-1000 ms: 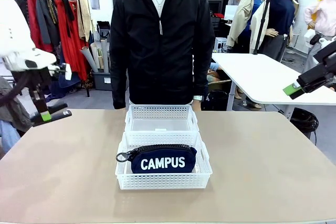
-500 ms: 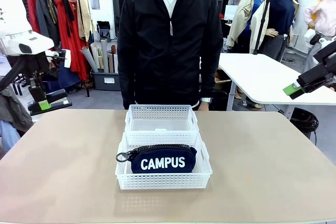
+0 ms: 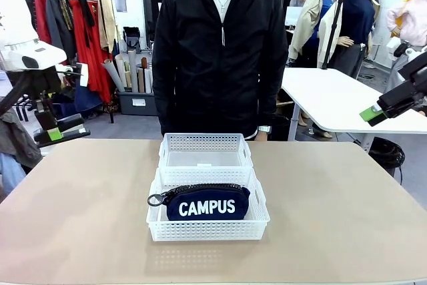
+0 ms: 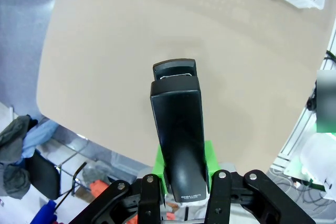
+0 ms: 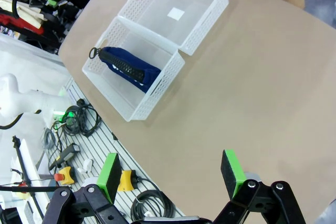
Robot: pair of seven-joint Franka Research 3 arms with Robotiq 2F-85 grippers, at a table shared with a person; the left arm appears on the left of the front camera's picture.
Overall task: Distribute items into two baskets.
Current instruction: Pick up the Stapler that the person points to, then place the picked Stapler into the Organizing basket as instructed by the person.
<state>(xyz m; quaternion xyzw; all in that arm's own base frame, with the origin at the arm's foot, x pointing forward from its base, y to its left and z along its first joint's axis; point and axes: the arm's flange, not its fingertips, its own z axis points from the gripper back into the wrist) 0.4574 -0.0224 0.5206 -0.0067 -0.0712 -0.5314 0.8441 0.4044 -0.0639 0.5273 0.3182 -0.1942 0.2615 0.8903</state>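
Beige table (image 3: 80, 218) in front of me. Person in a black zip jacket (image 3: 223, 51) standing at its far edge, wristwatch (image 3: 265, 129) showing. Clothes rack (image 3: 70, 25) with red garments behind, left. White table (image 3: 333, 101) behind, right. Cables (image 5: 152, 203) on the floor.

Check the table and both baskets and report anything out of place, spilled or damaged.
Nothing stands out. The pouch lies inside the near basket, the far basket beside it holds nothing, and both sit square and unbroken. The left hand grips the stapler above the table's left edge; the right hand is open.
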